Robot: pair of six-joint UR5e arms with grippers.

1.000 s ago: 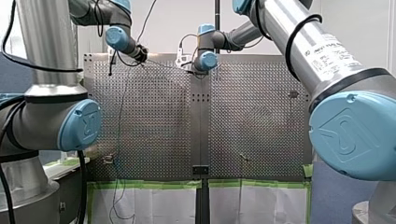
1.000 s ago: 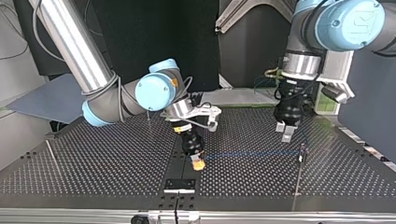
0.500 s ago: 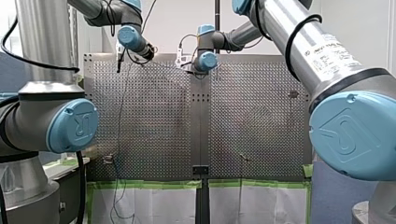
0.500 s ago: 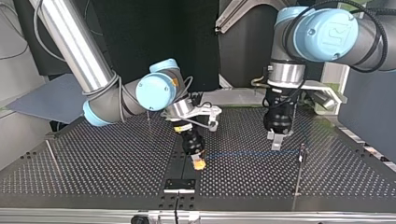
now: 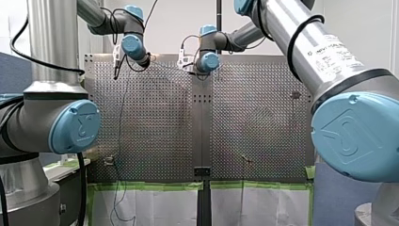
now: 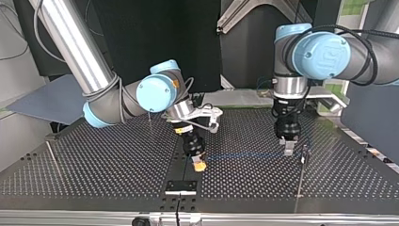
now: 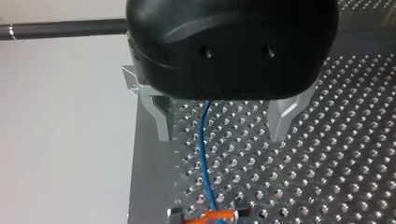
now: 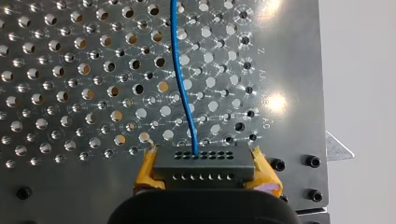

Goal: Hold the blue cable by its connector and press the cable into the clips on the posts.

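My right gripper (image 8: 205, 171) is clamping the grey connector (image 8: 204, 161) between its yellow pads (image 8: 144, 175). The blue cable (image 8: 182, 79) is running from the connector ahead over the perforated table (image 8: 56, 100). Farther along, it is passing between the spread metal fingers (image 7: 162, 116) of my left gripper (image 7: 222, 136), touching neither, just beside a thin post (image 6: 304, 155).

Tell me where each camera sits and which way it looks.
Front view: behind and above, looking over the perforated table; my left arm and my right arm flank it.
Top view: across the table, facing the arms; my left gripper at right, my right gripper at left.
Left wrist view: on my left wrist, looking along its open metal fingers at the blue cable.
Right wrist view: on my right wrist, over the connector it grips.
Both wrist views show the blue cable.
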